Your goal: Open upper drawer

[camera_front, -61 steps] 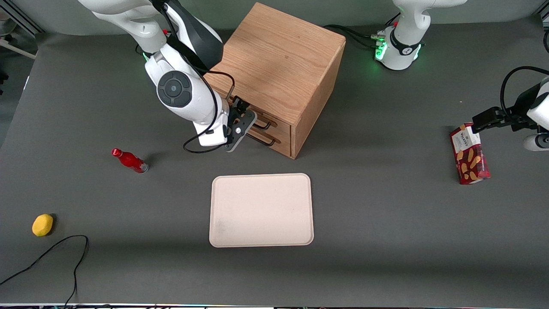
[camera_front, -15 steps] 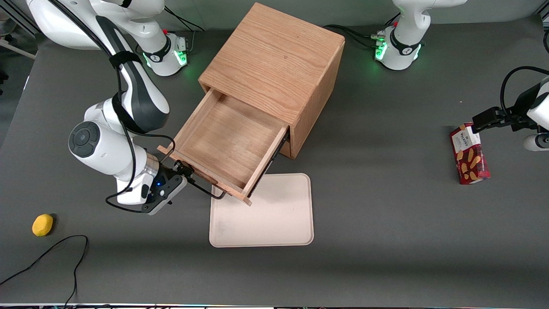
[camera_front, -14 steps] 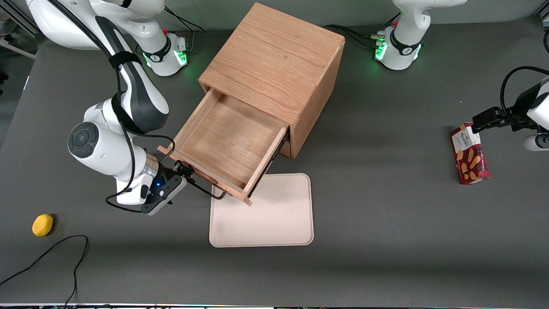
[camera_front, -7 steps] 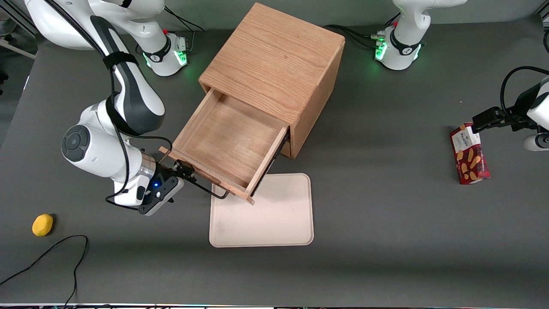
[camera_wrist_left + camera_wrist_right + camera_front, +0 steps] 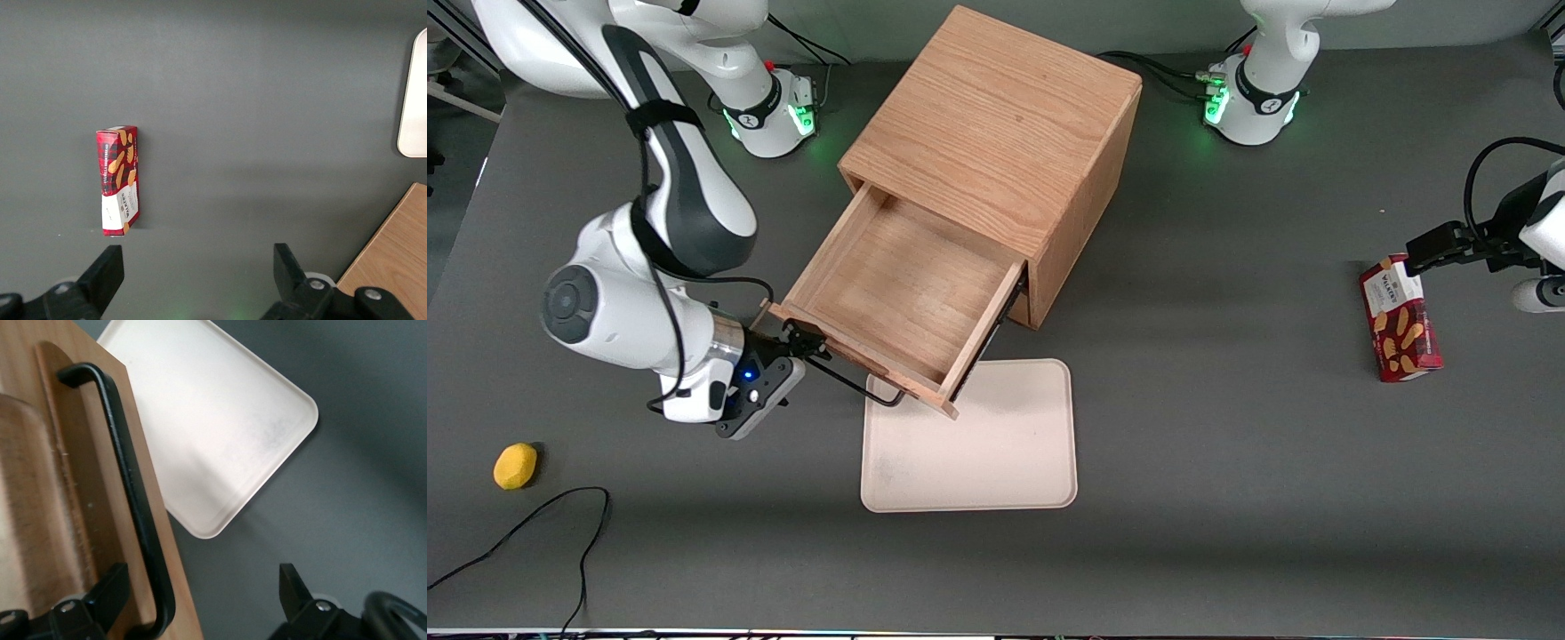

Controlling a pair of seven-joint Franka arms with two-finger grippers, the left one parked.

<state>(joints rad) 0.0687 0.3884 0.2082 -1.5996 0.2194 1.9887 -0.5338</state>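
The upper drawer (image 5: 898,289) of the oak cabinet (image 5: 996,133) is pulled far out and is empty inside. Its black bar handle (image 5: 854,384) runs along the drawer front, nearer the front camera. My right gripper (image 5: 799,345) is at the end of that handle toward the working arm's end of the table. In the right wrist view the gripper (image 5: 200,587) is open, its fingers (image 5: 110,593) wide apart. The handle (image 5: 130,500) passes between them close to one finger, against the drawer front (image 5: 73,487). The lower drawer is hidden under the open one.
A beige tray (image 5: 978,444) lies nearer the front camera than the cabinet, partly under the drawer's corner; it also shows in the right wrist view (image 5: 207,420). A yellow round object (image 5: 515,466) and a black cable (image 5: 534,533) lie toward the working arm's end. A red biscuit box (image 5: 1400,320) lies toward the parked arm's end.
The upper drawer, shut 4.3 s ago, now stands wide open. In the last second my wrist drew slightly away from the tray and the drawer front shifted a little with it.
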